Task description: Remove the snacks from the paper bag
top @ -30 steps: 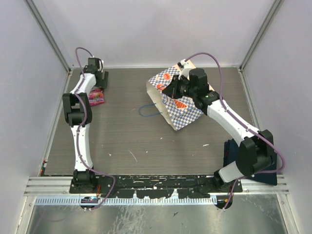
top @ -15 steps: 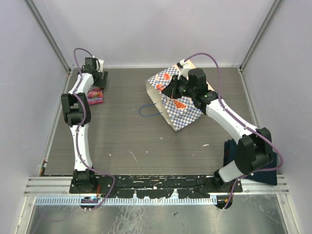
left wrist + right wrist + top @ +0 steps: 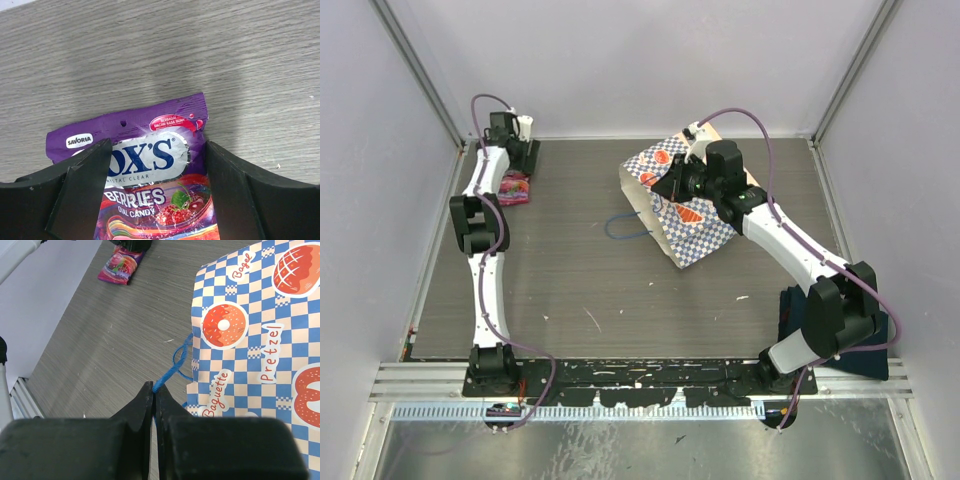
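As jaws flank it, packet (image 3: 150,165), base cropped

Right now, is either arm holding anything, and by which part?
Right gripper: fingers shut on the paper bag's blue cord handle. Left gripper: fingers part shut around a purple snack packet on the table, gripping its sides.

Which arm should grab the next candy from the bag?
Left arm. Its jaws are part shut on the purple packet, gripping its sides, while the right arm's jaws are shut on the paper bag's blue cord handle.
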`<state>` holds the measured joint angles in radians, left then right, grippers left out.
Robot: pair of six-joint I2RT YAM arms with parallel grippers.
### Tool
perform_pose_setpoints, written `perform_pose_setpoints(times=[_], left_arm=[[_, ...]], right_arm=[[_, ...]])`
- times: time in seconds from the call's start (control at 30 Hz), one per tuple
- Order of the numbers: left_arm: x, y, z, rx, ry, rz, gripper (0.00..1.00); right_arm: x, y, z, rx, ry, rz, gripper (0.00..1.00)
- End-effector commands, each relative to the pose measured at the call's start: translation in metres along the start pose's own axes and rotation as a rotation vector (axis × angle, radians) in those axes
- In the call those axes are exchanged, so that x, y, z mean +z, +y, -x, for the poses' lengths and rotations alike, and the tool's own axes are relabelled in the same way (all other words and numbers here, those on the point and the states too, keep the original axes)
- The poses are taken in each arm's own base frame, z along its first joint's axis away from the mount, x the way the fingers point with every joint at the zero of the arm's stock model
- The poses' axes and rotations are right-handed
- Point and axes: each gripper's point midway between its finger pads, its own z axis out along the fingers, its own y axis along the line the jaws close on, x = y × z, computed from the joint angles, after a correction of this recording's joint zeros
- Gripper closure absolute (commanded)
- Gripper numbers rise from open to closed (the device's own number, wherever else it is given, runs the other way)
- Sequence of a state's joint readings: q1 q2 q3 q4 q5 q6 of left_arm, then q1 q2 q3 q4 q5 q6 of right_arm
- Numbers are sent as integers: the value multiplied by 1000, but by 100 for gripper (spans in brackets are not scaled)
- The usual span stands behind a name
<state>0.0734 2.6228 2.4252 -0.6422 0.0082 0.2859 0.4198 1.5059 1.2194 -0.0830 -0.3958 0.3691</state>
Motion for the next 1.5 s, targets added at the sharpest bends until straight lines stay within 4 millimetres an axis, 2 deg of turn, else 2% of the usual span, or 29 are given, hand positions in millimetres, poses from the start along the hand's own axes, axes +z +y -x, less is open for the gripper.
perform_pose_setpoints(times=[0.0,0.37,0.63,0.77,0.93,1.07,1.13,1.23,1.33,1.37,1.47], left_arm=[[8,13,-2,68,-7,5,25],[27,21,0,159,-43,12,24],[26,34,-1,151,-51,27,24],[14,35,11,161,-90,29,22],[-28,45,50,171,-179,95,0],[-73,36,87,207,-288,139,2],[-104,29,110,213,-347,152,2],[-147,10,136,215,-419,145,2],[-188,-18,150,203,-476,116,2],[-207,-27,155,174,-501,107,2],[-237,-60,148,58,-530,45,2]], right_arm=[[-7,21,23,-36,-71,59,99],[-1,20,15,-33,-48,47,99],[0,21,18,-39,-49,35,99],[2,23,17,-41,-44,38,99],[1,20,21,-55,-55,16,99],[1,23,25,-60,-62,19,99],[1,24,27,-62,-65,21,99],[-1,26,30,-65,-72,21,99],[-5,28,33,-66,-82,20,99],[-7,29,35,-66,-87,20,99],[-12,33,40,-66,-105,24,99]])
